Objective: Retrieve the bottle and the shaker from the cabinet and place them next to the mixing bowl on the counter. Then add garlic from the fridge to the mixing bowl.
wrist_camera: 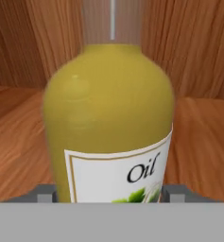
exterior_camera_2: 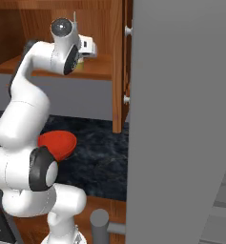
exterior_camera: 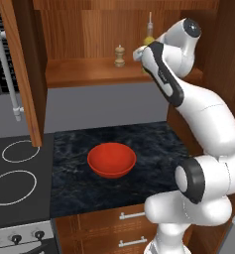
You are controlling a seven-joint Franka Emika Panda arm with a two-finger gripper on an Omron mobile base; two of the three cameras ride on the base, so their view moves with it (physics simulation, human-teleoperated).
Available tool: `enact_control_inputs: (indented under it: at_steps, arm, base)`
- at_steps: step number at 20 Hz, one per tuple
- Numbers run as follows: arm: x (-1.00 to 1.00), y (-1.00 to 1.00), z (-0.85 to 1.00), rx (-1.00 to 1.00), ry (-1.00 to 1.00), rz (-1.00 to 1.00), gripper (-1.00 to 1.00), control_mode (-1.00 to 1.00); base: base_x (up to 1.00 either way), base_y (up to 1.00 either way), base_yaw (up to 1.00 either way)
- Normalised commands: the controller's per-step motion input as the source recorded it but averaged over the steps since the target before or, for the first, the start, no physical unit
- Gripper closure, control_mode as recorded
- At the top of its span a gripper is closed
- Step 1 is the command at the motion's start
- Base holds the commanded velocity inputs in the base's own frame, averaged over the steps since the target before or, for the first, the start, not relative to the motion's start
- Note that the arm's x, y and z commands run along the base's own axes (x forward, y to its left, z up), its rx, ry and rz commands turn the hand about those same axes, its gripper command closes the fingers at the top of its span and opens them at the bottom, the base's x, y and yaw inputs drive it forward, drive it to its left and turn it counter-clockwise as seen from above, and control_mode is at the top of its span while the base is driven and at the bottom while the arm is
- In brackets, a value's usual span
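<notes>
Left base view: the arm reaches up into the open cabinet, its hand at the bottle (exterior_camera: 149,33) on the wooden shelf (exterior_camera: 84,74). The shaker (exterior_camera: 119,56) stands on the same shelf, near and to the left — a sideways drag could knock it over. Below, the red mixing bowl (exterior_camera: 111,159) waits on the dark counter (exterior_camera: 69,149), with the stove (exterior_camera: 15,173) beside it.

Right base view: the gripper (exterior_camera_2: 88,46) sits deep in the cabinet; the door post (exterior_camera_2: 117,66) stands close beside it and could catch the wrist on withdrawal.

Hand view: the oil bottle stands upright between the fingertips (wrist_camera: 43,194), jaws clamped on its lower body — a low hold on a tall bottle may let it tip.
</notes>
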Motion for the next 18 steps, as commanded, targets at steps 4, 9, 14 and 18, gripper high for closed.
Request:
enact_control_inputs:
  at_steps: [4, 9, 14, 18]
  arm:
    - [-0.97, -0.14, 0.01, 0.00, 0.00, -0.18, 1.00, -1.00]
    - [-1.00, -0.01, 0.11, 0.00, 0.00, -0.22, 1.00, -1.00]
    - [-0.97, -0.12, -0.14, 0.00, -0.07, -0.18, 1.00, -1.00]
    - [-0.86, -0.26, -0.46, 0.00, -0.08, -0.15, 1.00, -1.00]
  base:
    - [0.00, 0.00, 0.00]
    - [0.00, 0.00, 0.00]
    - [0.00, 0.00, 0.00]
    - [0.00, 0.00, 0.00]
